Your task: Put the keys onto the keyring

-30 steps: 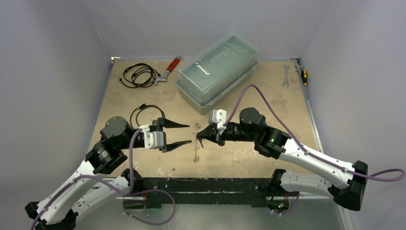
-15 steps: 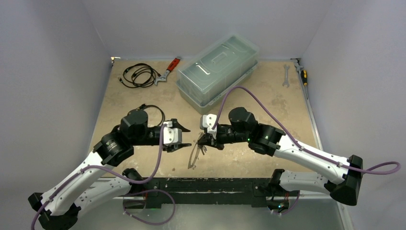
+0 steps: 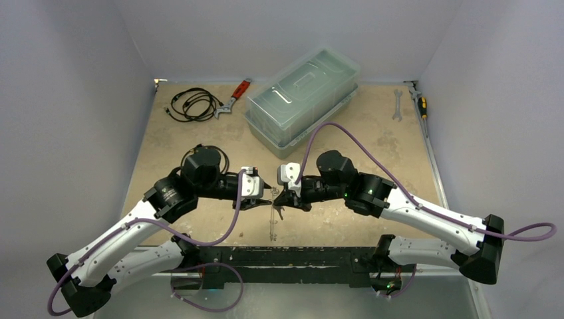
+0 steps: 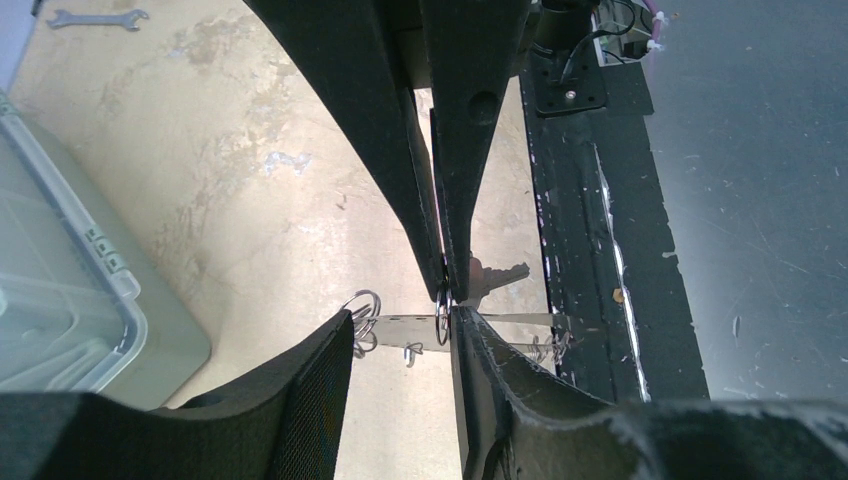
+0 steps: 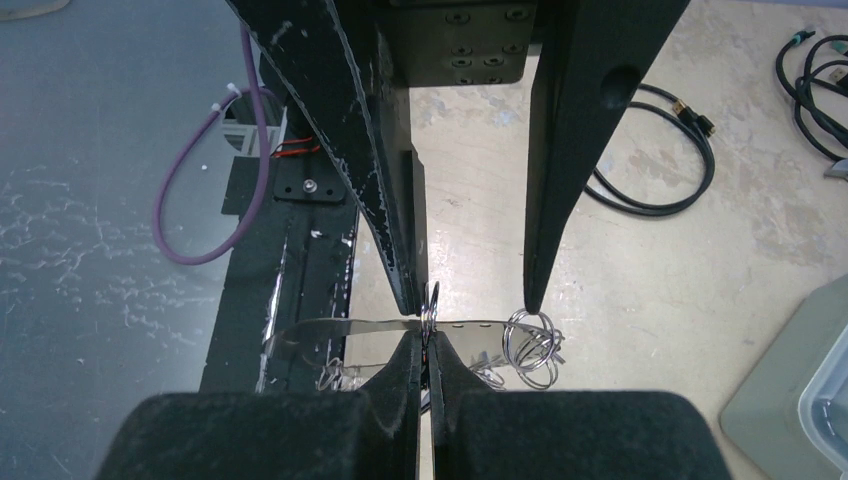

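Two hands meet at the keyring [image 5: 340, 327] over the middle of the table [image 3: 199, 133].
The right hand [image 5: 426, 368] is pinched shut on the thin hoop and holds it on edge, so its rim can be reached. The left hand [image 5: 470, 300] stands parted. One of its fingers is against the hoop beside that pinch, and the other is by a cluster of small rings [image 5: 530, 345], probably to steady or work them. A key can be made out.

- Walls [image 3: 279, 33] — plain pale grey, closing me in on three sides.
- Tabletop [image 3: 372, 133] beige, mottled with pale scuffs.
- Black rail [image 3: 299, 256] along my near edge.
- Light even — soft shadows.
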### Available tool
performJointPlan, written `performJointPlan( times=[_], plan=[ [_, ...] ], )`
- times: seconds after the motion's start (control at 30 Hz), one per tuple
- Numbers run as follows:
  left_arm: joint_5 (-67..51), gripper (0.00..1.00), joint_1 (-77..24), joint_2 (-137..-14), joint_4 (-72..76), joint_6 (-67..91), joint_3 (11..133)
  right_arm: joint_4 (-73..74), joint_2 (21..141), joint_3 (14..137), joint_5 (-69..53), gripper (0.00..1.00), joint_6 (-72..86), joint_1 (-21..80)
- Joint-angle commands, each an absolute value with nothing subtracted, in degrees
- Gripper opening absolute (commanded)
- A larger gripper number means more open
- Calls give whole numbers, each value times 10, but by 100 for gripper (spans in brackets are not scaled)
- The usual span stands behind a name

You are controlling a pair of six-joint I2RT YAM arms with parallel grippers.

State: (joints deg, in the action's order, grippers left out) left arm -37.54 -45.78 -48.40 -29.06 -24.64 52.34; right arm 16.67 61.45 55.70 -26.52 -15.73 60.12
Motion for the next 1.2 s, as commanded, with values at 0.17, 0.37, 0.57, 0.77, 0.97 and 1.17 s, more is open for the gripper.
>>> performJointPlan(
  times=[0.17, 0.37, 0.57, 0.77, 0.97, 1.17],
  plan=[
    [-400, 28, -466, -501, -297, -251, 530, 132, 593, 574, -284, 0, -163, 609],
    [-409, 12, -468, -507, -292, -252, 530, 130, 588, 573, -289, 0, -163, 610],
    [-410, 0, -472, -515, -270, -252, 518, 121, 581, 569, -288, 0, -160, 611],
    [-394, 0, -472, -478, -173, -213, 475, 78, 547, 541, -235, 23, -142, 611],
    [-378, 0, -472, -436, -99, -183, 431, -44, 442, 464, -155, 56, -99, 611],
    [-383, 0, -471, -401, 3, -139, 381, -158, 361, 384, -126, 59, -55, 611]
  ],
)
